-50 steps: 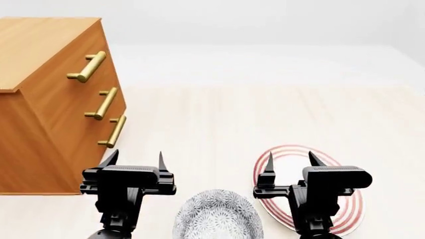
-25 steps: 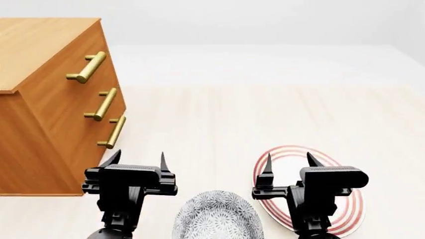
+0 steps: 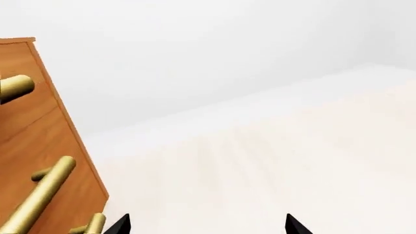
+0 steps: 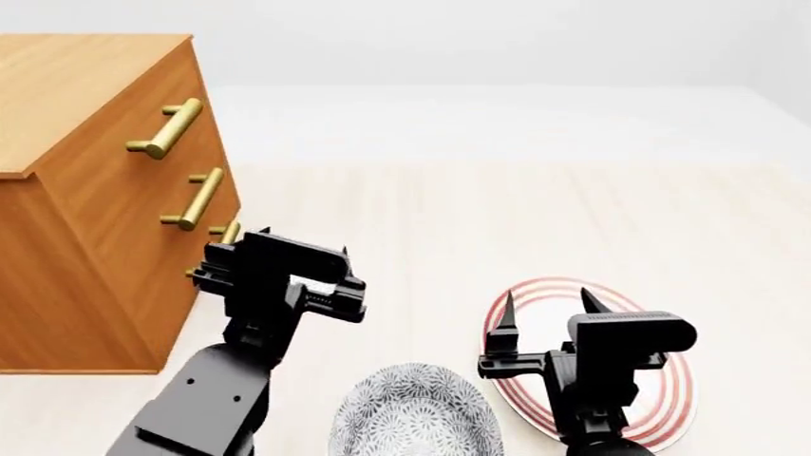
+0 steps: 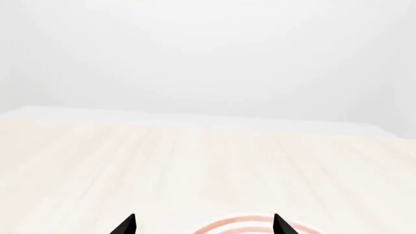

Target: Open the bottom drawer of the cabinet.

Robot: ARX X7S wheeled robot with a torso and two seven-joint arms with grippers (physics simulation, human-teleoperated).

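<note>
In the head view we see the cabinet (image 4: 95,190) at the left of the pale wooden floor (image 4: 443,228), its three brass handles stacked down the front face. The bottom drawer (image 4: 203,285) is the lowest of the three and sits flush with the drawers above it, not pulled out. Its handle (image 4: 228,231) is mostly hidden behind the left gripper (image 4: 241,271), which hangs just in front of the lower part of the cabinet front; from here we cannot tell whether the fingers touch the handle, since the gripper body covers them. The right gripper (image 4: 545,318) hovers well apart from the cabinet, over a plate with red rings (image 4: 659,418), its two black fingertips (image 4: 506,313) spread apart with nothing between them. A grey patterned bowl (image 4: 412,413) lies near the bottom edge, between the two arms.

In the left wrist view the cabinet front (image 3: 39,146) fills one side, with parts of three brass handles showing — the middle one (image 3: 39,200) is the fullest in view. Two black fingertips (image 3: 119,225) poke in at the frame edge, set wide apart and empty; one of them is just beside the end of the lowest handle (image 3: 91,226), though contact is probably not made — the view is too cropped to be sure.

In the right wrist view we see only bare floor (image 5: 208,161), the white wall behind, the arc of the plate's red rim (image 5: 227,225), and the two fingertips (image 5: 125,225) open and holding nothing.
</note>
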